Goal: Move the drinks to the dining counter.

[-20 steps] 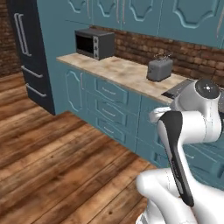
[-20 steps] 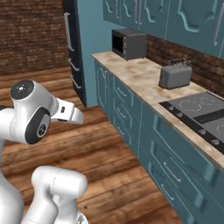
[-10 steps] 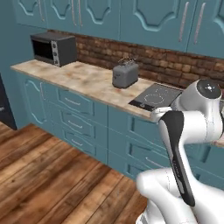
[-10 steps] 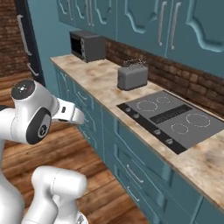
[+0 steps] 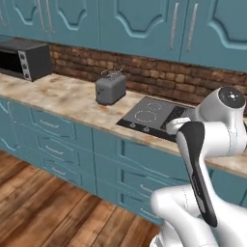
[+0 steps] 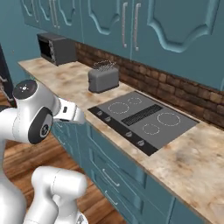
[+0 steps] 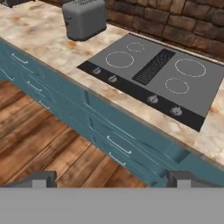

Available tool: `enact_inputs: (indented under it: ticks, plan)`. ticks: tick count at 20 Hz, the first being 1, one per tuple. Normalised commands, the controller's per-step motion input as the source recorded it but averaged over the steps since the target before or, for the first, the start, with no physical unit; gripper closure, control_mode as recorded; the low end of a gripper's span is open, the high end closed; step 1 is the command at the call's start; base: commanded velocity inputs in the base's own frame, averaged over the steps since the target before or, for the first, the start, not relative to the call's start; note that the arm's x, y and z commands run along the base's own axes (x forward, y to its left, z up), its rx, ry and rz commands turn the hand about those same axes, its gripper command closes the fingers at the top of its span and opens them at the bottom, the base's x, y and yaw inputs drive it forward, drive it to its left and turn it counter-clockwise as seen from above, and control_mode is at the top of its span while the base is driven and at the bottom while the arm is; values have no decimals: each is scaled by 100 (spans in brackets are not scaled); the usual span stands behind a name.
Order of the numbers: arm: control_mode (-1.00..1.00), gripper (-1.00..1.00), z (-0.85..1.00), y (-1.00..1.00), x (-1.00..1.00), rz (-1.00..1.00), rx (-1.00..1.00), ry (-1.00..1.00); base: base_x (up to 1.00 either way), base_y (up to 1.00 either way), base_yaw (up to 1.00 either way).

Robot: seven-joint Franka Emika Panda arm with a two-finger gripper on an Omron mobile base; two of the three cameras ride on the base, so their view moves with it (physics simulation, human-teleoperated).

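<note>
The drinks are out of view, and so is the dining counter. My gripper hangs open above the teal drawer fronts, its two dark fingertips far apart with nothing between them. It looks down on the front edge of a marble counter that holds a black stovetop. My white arm rises in front of this counter in both base views.
A grey toaster stands left of the stovetop, with a dark microwave further left by the brick wall. Teal upper cabinets hang above the counter. Wooden floor stretches out before the lower cabinets.
The whole picture has shifted: the base has turned to the right. The fridge has almost left the views and the stovetop has come further in. The arm keeps its pose.
</note>
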Motion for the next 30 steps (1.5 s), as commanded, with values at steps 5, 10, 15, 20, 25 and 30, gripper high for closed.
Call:
enact_inputs:
  ticks: [5, 10, 15, 20, 25, 30]
  plan:
    - [100, -100, 0, 0, 0, 0, 0, 0, -15, 0, -37]
    - [100, -100, 0, 0, 0, 0, 0, 0, -9, 0, -44]
    - [100, -100, 0, 0, 0, 0, 0, 0, 0, 0, -48]
    - [100, -100, 0, 0, 0, 0, 0, 0, 0, 0, -49]
    - [100, -100, 0, 0, 0, 0, 0, 0, 0, 0, -44]
    - [100, -100, 0, 0, 0, 0, 0, 0, 0, 0, -37]
